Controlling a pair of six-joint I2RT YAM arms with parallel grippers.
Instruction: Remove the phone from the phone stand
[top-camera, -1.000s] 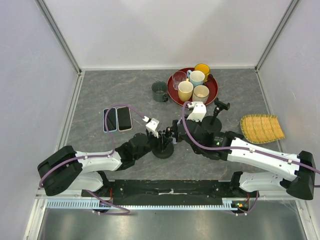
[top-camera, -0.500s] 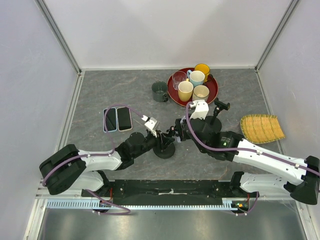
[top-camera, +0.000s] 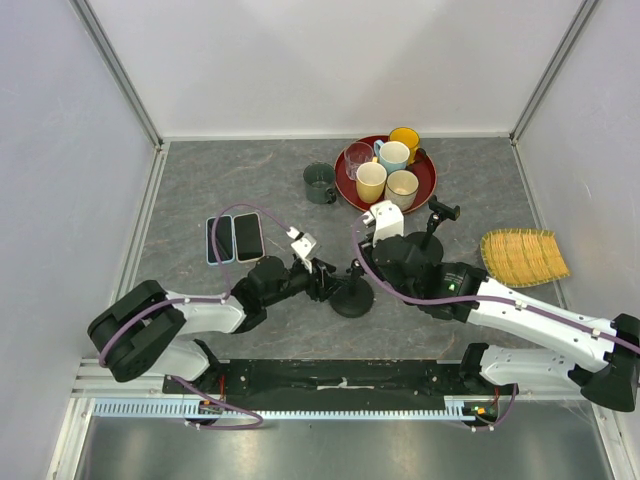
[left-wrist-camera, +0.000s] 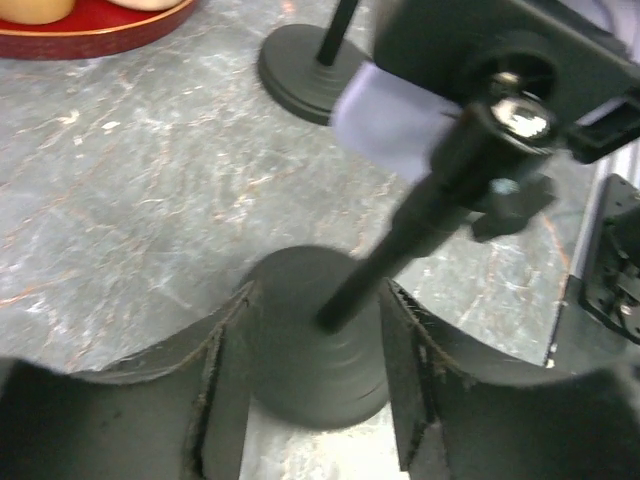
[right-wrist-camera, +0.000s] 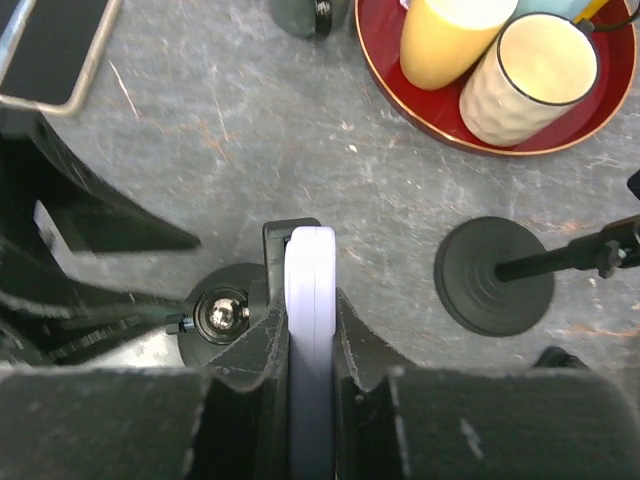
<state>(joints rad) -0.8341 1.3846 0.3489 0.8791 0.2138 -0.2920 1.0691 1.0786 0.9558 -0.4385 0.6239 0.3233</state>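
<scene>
movement first: the phone stand (top-camera: 351, 298) has slid over the tabletop (top-camera: 250, 180) in the last second, and its round base (left-wrist-camera: 318, 350) now lies further toward the right arm's side. the left hand has barely moved. over that same second the left fingers (left-wrist-camera: 222, 400) have been spreading. they now stand part way apart, one on either side of the base. they sit so near its rim that i cannot tell whether they press it or have let go.

the right fingers (right-wrist-camera: 365, 345) have not altered. they are closed hard on the front and back of the phone (right-wrist-camera: 310, 300), which stands on edge above and just beside the base. the stand's black cradle is against the phone's back, and the post leans over from the base toward it. so the phone looks held but not yet free of the cradle.

my reading is that the stand dragged along with the pull instead of giving the phone up. if the left fingers are indeed loosening, the base loses its anchor and the next pull may tip or drag the stand again. a firm hold on the base seems needed before lifting the phone up and away from it.
</scene>
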